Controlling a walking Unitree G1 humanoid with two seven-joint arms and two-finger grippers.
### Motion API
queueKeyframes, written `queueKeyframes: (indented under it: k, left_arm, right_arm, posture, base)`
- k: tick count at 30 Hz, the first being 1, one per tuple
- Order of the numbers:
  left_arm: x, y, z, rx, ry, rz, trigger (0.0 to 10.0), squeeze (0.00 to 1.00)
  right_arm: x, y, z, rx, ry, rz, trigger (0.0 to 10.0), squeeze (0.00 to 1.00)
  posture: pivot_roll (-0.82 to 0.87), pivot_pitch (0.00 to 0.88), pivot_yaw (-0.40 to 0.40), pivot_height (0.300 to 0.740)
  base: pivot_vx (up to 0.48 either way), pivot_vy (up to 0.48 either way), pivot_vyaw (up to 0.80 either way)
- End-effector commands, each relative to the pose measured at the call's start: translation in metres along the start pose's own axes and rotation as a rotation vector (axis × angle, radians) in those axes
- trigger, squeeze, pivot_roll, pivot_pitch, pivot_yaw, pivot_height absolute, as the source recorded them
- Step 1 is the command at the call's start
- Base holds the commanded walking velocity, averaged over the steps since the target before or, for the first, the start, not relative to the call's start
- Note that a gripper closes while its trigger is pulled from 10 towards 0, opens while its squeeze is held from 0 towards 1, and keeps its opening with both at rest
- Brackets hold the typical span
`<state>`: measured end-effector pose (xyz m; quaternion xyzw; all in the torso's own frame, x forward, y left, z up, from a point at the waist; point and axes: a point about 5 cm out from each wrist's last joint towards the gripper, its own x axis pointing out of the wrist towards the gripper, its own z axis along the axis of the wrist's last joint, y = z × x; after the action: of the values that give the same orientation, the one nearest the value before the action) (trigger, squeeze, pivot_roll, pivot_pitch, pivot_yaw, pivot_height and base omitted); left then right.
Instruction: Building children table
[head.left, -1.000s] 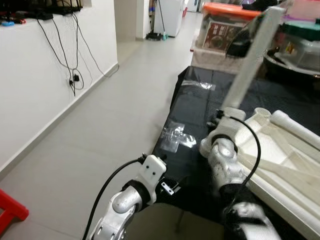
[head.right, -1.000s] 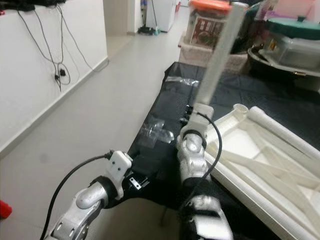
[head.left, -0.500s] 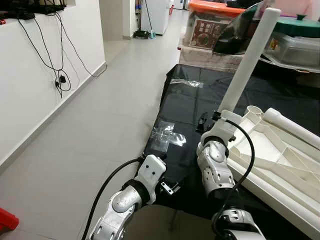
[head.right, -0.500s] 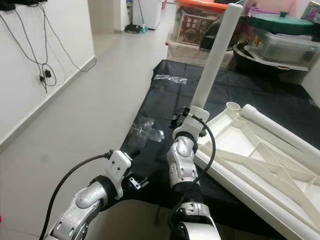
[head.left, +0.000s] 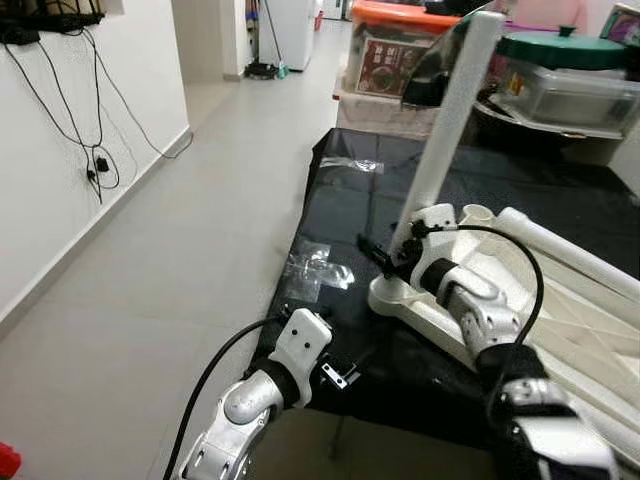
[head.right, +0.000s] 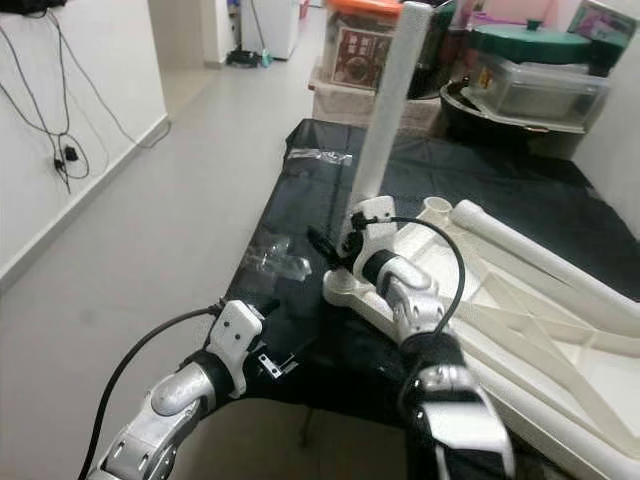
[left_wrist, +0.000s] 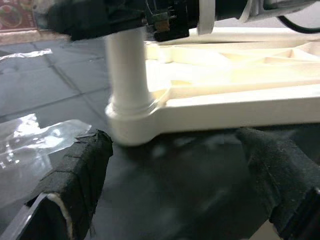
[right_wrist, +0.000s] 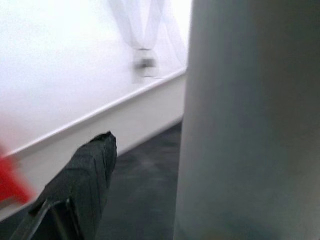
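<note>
White table leg (head.left: 452, 125) upright in tabletop (head.left: 580, 300) corner socket, right fingers (right_wrist: 75, 195) open beside it, left fingers (left_wrist: 75, 175) spread apart nearby

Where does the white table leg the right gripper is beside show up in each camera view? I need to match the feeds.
Left eye view: white table leg stands upright, centre right.
Right eye view: leg stands upright, top centre.
Left wrist view: its lower end enters the corner socket.
Right wrist view: the leg runs top to bottom along the right side.
Shared landmark: the corner socket of the upturned white tabletop.
</note>
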<state>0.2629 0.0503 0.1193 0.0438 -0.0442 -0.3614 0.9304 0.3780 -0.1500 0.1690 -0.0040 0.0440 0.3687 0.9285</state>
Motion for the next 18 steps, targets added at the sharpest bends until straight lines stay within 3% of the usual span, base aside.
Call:
queueKeyframes:
  k: [1, 6, 7, 15, 16, 17, 18]
  left_arm:
    - [0.001, -0.003, -0.003, -0.001, 0.013, -0.011, 10.0, 0.0]
    - [-0.001, -0.003, -0.002, -0.001, 0.013, -0.011, 10.0, 0.0]
    - [-0.001, -0.003, -0.003, -0.002, 0.014, -0.012, 10.0, 0.0]
    - [-0.002, -0.004, -0.002, -0.005, 0.017, -0.011, 10.0, 0.0]
    - [-0.002, -0.004, -0.002, -0.006, 0.017, -0.011, 10.0, 0.0]
    - [-0.002, -0.004, -0.003, -0.007, 0.017, -0.01, 10.0, 0.0]
    - [-0.002, -0.004, -0.003, -0.007, 0.017, -0.01, 10.0, 0.0]
  right_arm:
    - [0.011, 0.022, -0.007, 0.034, 0.052, 0.228, 10.0, 0.0]
    - [0.011, 0.03, -0.008, 0.071, 0.051, 0.353, 10.0, 0.0]
    - [0.012, 0.031, -0.01, 0.079, 0.06, 0.344, 0.0, 0.0]
    - [0.018, 0.018, -0.014, 0.027, 0.045, 0.101, 0.0, 0.0]
    - [0.017, 0.011, -0.013, 0.025, 0.036, -0.017, 0.0, 0.0]
    - [0.015, 0.0, -0.013, 0.026, 0.037, -0.211, 0.0, 0.0]
    - [0.015, 0.0, -0.013, 0.026, 0.037, -0.211, 0.0, 0.0]
  posture:
    - [0.19, 0.0, -0.113, 0.74]
    - [0.19, 0.0, -0.112, 0.74]
    - [0.19, 0.0, -0.11, 0.74]
    - [0.19, 0.0, -0.111, 0.74]
    - [0.19, 0.0, -0.115, 0.74]
    - [0.19, 0.0, -0.114, 0.74]
    - [0.19, 0.0, -0.114, 0.74]
  base:
    - [0.0, 0.0, 0.0]
    - [0.0, 0.0, 0.0]
    - [0.0, 0.0, 0.0]
    - [0.0, 0.0, 0.0]
    - [0.0, 0.0, 0.0]
    - [0.0, 0.0, 0.0]
    - [0.0, 0.0, 0.0]
